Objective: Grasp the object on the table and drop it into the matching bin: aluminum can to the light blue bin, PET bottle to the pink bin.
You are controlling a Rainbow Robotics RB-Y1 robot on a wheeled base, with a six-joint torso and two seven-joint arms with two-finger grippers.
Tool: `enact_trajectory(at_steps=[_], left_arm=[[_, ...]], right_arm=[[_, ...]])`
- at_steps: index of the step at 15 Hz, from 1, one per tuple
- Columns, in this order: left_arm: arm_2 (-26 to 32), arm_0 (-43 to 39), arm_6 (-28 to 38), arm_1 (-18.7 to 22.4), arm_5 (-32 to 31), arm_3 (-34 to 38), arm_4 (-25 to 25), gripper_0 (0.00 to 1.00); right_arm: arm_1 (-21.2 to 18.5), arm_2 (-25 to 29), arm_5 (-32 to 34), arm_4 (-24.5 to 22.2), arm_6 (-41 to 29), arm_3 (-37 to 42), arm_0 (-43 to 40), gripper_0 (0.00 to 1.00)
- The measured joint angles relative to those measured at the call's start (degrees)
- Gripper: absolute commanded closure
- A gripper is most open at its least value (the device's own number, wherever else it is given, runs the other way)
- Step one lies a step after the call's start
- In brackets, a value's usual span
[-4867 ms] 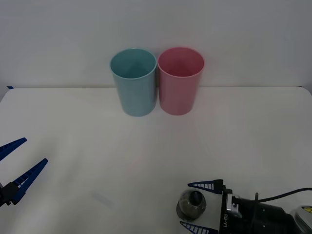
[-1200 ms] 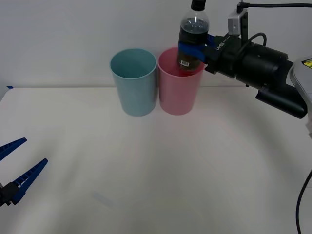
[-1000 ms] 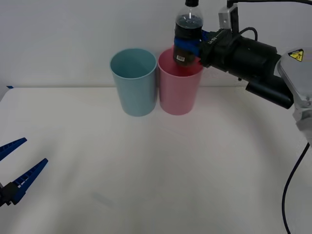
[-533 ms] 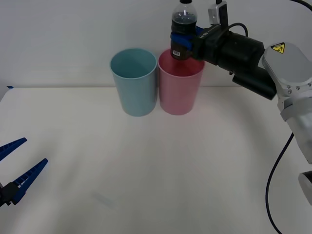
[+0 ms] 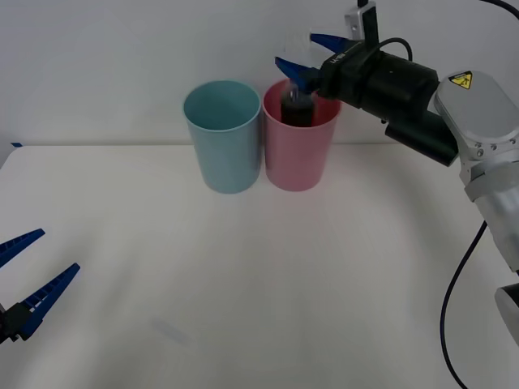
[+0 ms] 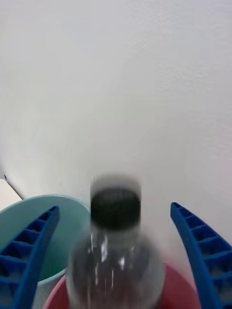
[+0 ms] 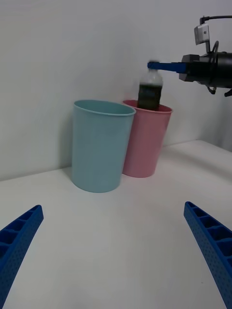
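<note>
The PET bottle (image 7: 150,91) is clear glossy plastic with a black cap, dropping into the smooth matt plastic pink bin (image 5: 298,154). Just beside the pink bin, the light blue bin (image 5: 224,150) looks alike (same plain plastic). The counter (image 5: 259,275) is matt white.
</note>
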State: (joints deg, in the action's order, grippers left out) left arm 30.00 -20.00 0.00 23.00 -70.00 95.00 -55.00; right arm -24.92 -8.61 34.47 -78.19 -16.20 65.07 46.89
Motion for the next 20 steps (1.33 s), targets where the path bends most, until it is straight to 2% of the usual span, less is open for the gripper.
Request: enact_trajectory(at_steps=[3, 6, 10, 13, 16, 20], left_arm=[[0.0, 0.0, 0.0, 0.0, 0.0, 0.0, 0.0, 0.00], [0.0, 0.0, 0.0, 0.0, 0.0, 0.0, 0.0, 0.00], [0.0, 0.0, 0.0, 0.0, 0.0, 0.0, 0.0, 0.00], [0.0, 0.0, 0.0, 0.0, 0.0, 0.0, 0.0, 0.00], [0.0, 0.0, 0.0, 0.0, 0.0, 0.0, 0.0, 0.00], [0.0, 0.0, 0.0, 0.0, 0.0, 0.0, 0.0, 0.00]], right_arm=[[-0.2, 0.5, 0.1, 1.0, 0.3, 4.0, -3.0, 0.00], [-1.7, 1.3, 0.2, 1.5, 0.3, 13.9, -10.5, 0.00], [-4.8, 2.8, 2.0, 4.9, 0.4, 26.6, -21.6, 0.00], [-6.0, 6.9, 7.4, 6.6, 0.5, 34.1, -30.3, 0.00], [-8.0, 9.8, 8.8, 8.9, 0.9, 39.6, -38.4, 0.00], [-7.9, 16.1, 14.8, 9.9, 3.0, 43.6, -47.2, 0.00]])
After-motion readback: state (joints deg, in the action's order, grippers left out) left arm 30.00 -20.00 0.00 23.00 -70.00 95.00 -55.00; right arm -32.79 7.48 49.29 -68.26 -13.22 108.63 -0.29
